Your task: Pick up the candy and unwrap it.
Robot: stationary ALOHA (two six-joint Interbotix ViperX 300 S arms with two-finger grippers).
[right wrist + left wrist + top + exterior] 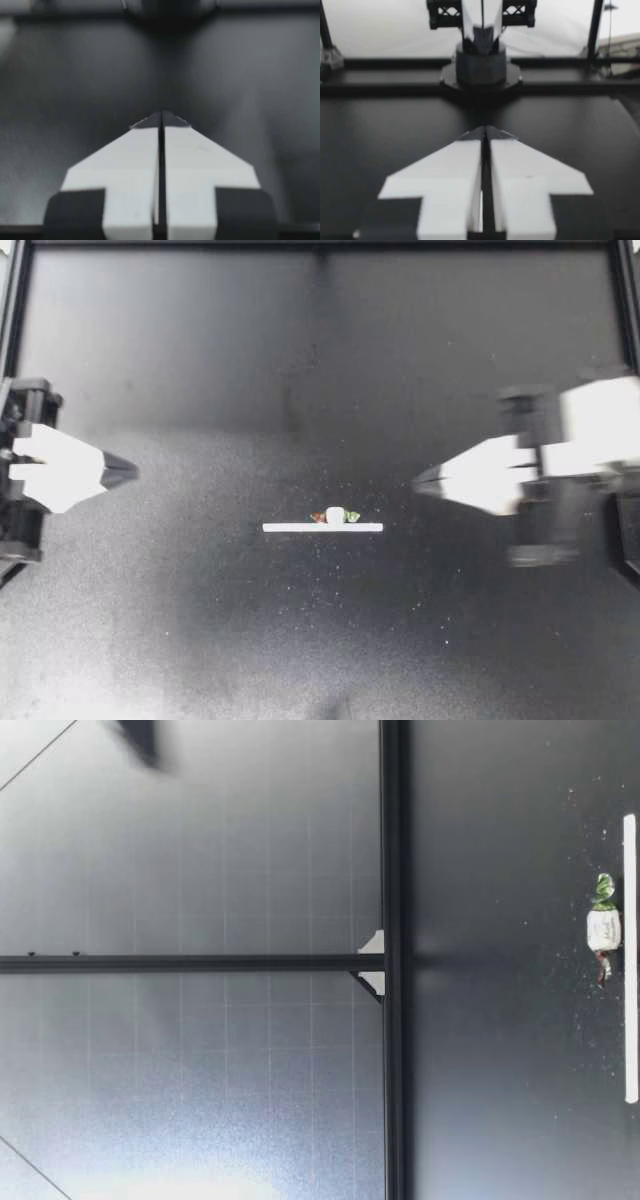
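Candy [335,515], white-wrapped with green and red twists, sits beside a white strip [290,527]. Left gripper [133,472] and right gripper [417,480] both pinched closed, empty.

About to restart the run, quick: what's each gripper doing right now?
Left gripper: closed, holding nothing.
Right gripper: closed, holding nothing; the candy lies apart from both.

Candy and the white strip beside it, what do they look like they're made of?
The candy: wrapped in what looks like thin film, plastic or foil, judging by its crimped, twisted ends, one green, one reddish. The white strip: flat and matte, probably a thin, rigid stick; I cannot tell what material it is.
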